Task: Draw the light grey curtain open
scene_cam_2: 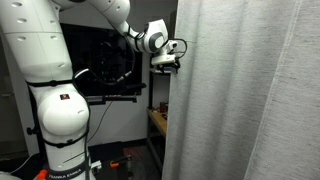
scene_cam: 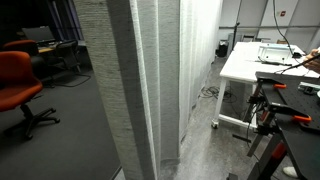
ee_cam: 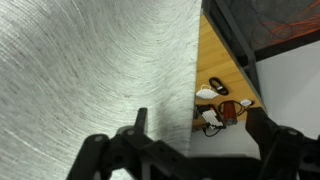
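Observation:
The light grey curtain [scene_cam: 150, 80] hangs in tall vertical folds down to the floor. It fills the right half of an exterior view [scene_cam_2: 250, 90] and the left of the wrist view [ee_cam: 90, 70]. My gripper [scene_cam_2: 168, 56] is held high on the white arm, right at the curtain's left edge. In the wrist view the gripper [ee_cam: 200, 125] is open, its two dark fingers wide apart. The curtain's edge runs between them and neither finger presses the fabric. The arm is not visible in the exterior view that shows the room.
A wooden desk [ee_cam: 215, 60] with small items, among them a red object [ee_cam: 228, 108], lies beyond the curtain's edge. An orange chair [scene_cam: 15, 80] and a white table [scene_cam: 260, 65] stand on either side of the curtain. The robot's white base [scene_cam_2: 55, 120] stands at the left.

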Action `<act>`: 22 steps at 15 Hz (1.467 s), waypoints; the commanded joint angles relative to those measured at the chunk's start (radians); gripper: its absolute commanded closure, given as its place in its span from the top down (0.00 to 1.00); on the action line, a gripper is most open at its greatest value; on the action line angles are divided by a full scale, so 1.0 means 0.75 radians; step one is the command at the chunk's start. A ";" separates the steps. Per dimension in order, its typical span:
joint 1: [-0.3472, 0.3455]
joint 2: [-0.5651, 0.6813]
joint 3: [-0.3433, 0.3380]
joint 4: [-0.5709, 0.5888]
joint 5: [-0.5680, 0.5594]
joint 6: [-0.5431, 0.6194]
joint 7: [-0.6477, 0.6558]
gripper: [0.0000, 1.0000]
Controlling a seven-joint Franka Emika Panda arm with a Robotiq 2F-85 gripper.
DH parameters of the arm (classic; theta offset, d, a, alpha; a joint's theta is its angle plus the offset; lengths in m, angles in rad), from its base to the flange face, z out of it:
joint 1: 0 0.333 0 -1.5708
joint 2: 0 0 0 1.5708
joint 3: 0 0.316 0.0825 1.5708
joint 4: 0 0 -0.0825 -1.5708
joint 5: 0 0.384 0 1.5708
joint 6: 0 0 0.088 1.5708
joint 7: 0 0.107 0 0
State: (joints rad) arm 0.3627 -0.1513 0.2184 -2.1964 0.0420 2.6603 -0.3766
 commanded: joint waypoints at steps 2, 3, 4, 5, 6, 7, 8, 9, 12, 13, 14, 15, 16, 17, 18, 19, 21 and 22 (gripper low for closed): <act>-0.016 0.078 0.023 0.062 0.003 0.065 0.020 1.00; -0.019 0.086 0.026 0.065 -0.006 0.079 0.031 0.94; -0.021 0.094 0.029 0.070 -0.010 0.089 0.035 0.82; -0.022 0.101 0.030 0.074 -0.009 0.095 0.038 0.70; -0.024 0.109 0.028 0.079 -0.008 0.105 0.036 0.69; -0.026 0.115 0.029 0.082 -0.012 0.112 0.040 0.61; -0.028 0.120 0.028 0.085 -0.010 0.116 0.037 0.53; -0.031 0.124 0.028 0.086 -0.012 0.121 0.037 0.43; -0.039 0.131 0.024 0.098 -0.003 0.110 0.037 0.21; -0.044 0.131 0.022 0.100 -0.003 0.110 0.033 0.15; -0.046 0.129 0.022 0.100 -0.002 0.111 0.031 0.06; -0.049 0.125 0.022 0.099 0.000 0.111 0.030 0.02; -0.050 0.119 0.022 0.096 0.003 0.110 0.026 0.00; -0.053 0.113 0.022 0.093 -0.001 0.113 0.030 0.00; -0.056 0.107 0.022 0.087 -0.007 0.118 0.035 0.00; -0.058 0.099 0.021 0.079 -0.009 0.120 0.037 0.01; -0.061 0.088 0.014 0.073 0.012 0.115 0.018 0.01; -0.061 0.085 0.007 0.075 0.042 0.100 -0.013 0.01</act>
State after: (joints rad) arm 0.3314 -0.0742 0.2218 -2.1424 0.0420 2.7282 -0.3693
